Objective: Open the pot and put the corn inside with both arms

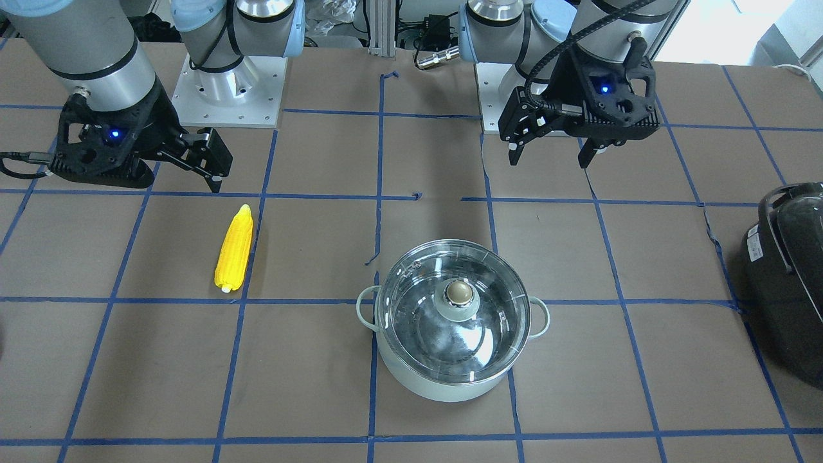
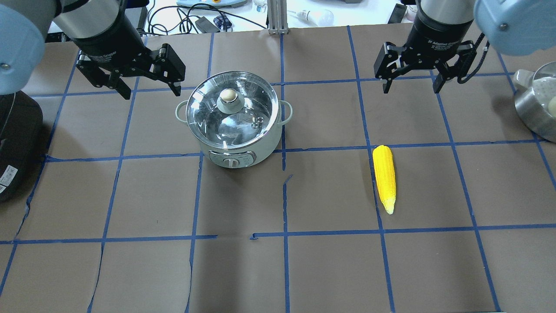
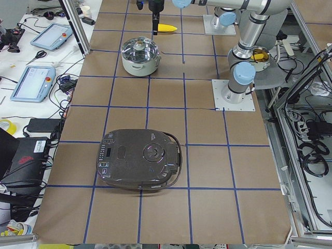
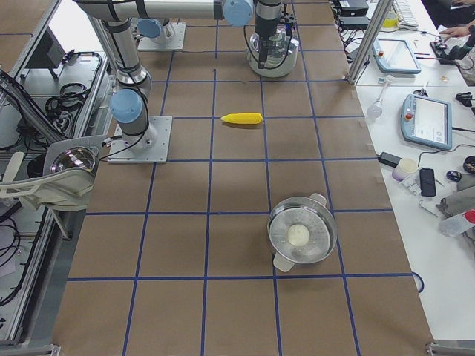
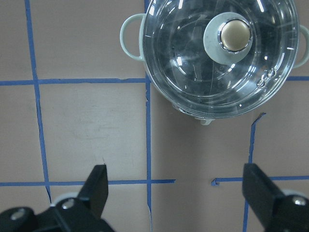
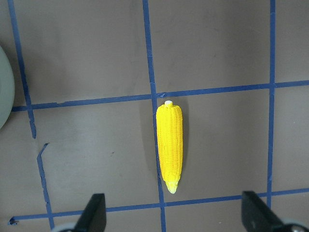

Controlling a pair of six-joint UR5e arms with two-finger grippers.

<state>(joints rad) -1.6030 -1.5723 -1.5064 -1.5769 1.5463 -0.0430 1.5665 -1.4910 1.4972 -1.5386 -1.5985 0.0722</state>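
The pale mint-green pot stands mid-table with its glass lid and beige knob on; it also shows in the overhead view and the left wrist view. The yellow corn lies flat on the table, apart from the pot, and shows in the overhead view and the right wrist view. My left gripper is open and empty, raised beside the pot on its left. My right gripper is open and empty, raised beyond the corn's thick end.
A black rounded appliance sits at the table's left end. A steel steamer pot with a white bun stands at the right end. The arm base plates are at the robot's side. Blue tape lines grid the brown table.
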